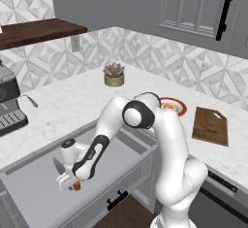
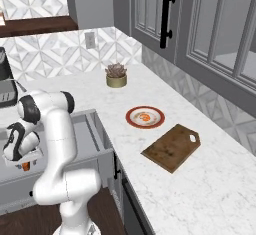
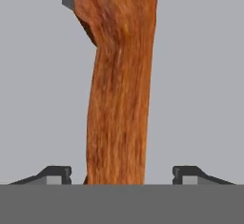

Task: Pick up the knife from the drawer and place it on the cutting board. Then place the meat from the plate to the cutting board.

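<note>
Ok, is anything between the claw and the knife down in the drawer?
Nothing visible. In the hand view the knife's orange handle lies on the flat drawer floor between the two open fingertips, with bare grey on both sides. From the left base view the claw hangs right over it inside the drawer.

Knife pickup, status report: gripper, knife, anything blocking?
Gripper open, low in the drawer, fingers either side of the knife handle. Knife flat on drawer floor, not gripped. Nothing in the way.

Open hand (image 3: 122, 175) straddles knife (image 3: 119, 85) handle, untouched
</note>
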